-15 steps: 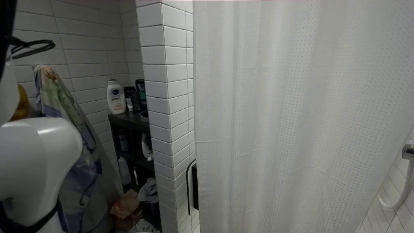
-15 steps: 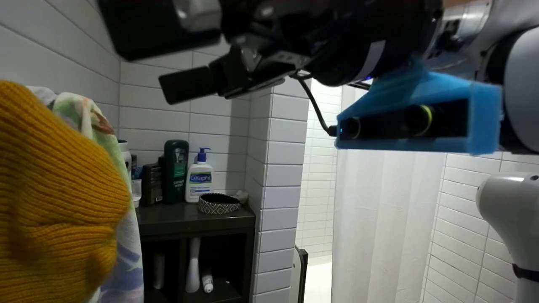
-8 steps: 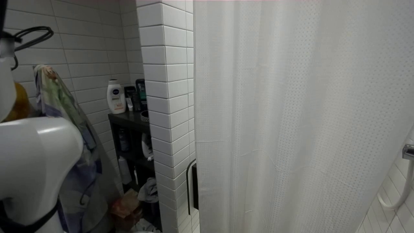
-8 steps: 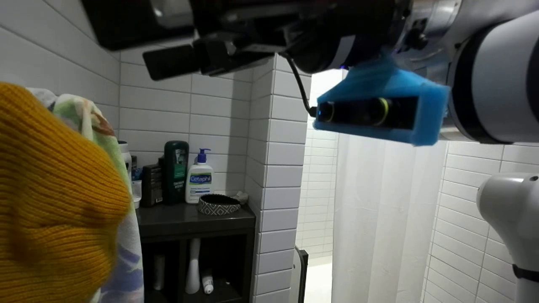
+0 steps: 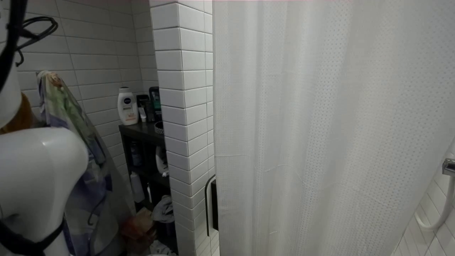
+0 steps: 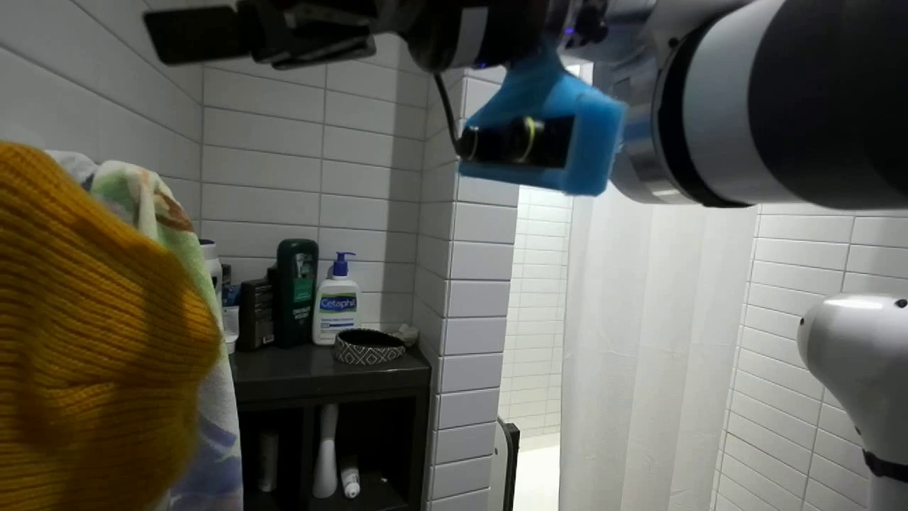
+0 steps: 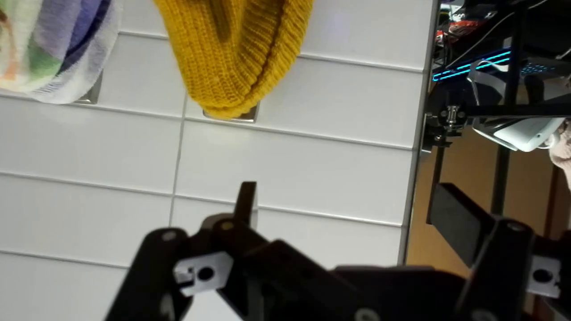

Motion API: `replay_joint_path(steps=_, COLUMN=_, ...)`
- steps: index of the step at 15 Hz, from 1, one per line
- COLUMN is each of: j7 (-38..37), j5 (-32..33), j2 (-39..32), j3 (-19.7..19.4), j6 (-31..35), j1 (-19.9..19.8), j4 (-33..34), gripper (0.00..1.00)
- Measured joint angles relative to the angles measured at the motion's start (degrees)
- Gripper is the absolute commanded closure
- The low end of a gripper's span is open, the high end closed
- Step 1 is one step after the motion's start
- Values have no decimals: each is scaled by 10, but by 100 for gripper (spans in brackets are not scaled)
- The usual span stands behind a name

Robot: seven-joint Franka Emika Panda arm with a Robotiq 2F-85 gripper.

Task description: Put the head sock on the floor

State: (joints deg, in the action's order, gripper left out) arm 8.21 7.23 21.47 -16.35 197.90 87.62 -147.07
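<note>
1. Hanging against the white tiled wall (image 7: 290, 165), the yellow head sock (image 7: 236, 58) reaches the top edge of the wrist view; a metal fixture (image 7: 249, 116) peeks out from behind its rounded end.
2. Beside it, with bare tile showing between, hangs a towel (image 7: 53, 40) in white, purple and green.
3. The gripper (image 7: 348, 203) is released: its two fingers (image 7: 459, 223) stand wide apart, and the sock is outside them, apart from both.
4. In an exterior view the robot arm (image 6: 752, 106) enters from the right, with a camera (image 6: 500, 145) in a blue housing (image 6: 599, 142) slung below it; the gripper is at the upper left, partly cut off by the top edge.
5. The sock is at the left in both exterior views. In an exterior view the sock (image 6: 92, 341) is large and overlaps the towel; in an exterior view the sock (image 5: 23, 117) is a small patch, partly hidden by the arm.
6. A black shelf (image 6: 326, 383) bears a pump bottle (image 6: 337, 312), a dark green bottle (image 6: 295, 292) and a patterned band (image 6: 369, 353).
</note>
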Motion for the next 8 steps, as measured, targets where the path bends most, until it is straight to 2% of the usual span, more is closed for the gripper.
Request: replay_joint_path(steps=8, j7=0, j5=82, j2=-30, j3=-203, j6=0, j1=204, j4=27, gripper=0)
